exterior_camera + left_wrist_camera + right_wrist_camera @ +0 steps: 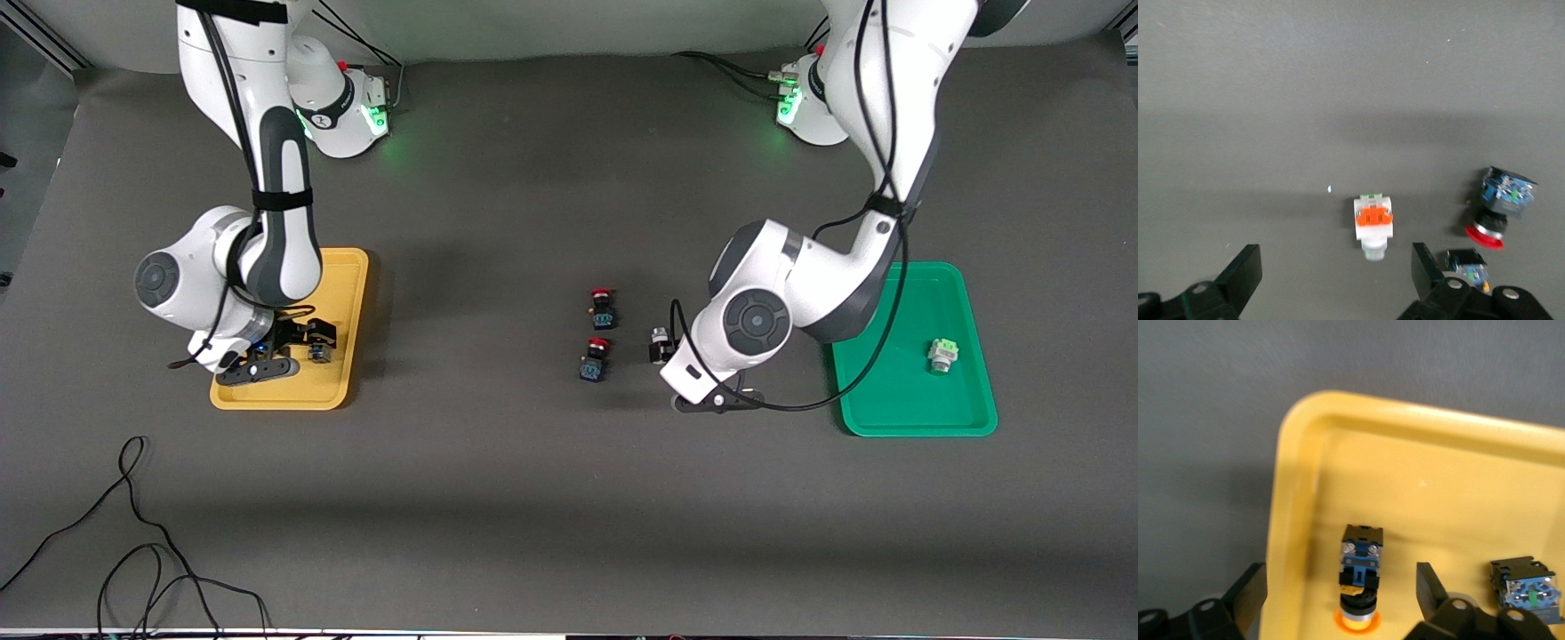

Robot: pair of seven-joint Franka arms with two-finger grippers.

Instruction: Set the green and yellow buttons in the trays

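Buttons: 2 in yellow tray [354, 267], 1 in green tray [965, 293]

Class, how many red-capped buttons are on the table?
2. Both lie on the table: the farther red button and the nearer red button, close together. Arms could hide others.

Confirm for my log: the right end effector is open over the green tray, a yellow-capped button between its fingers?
No: the right wrist view shows the right end effector open over the yellow tray, not the green one. The yellow-capped button does lie between its fingers.
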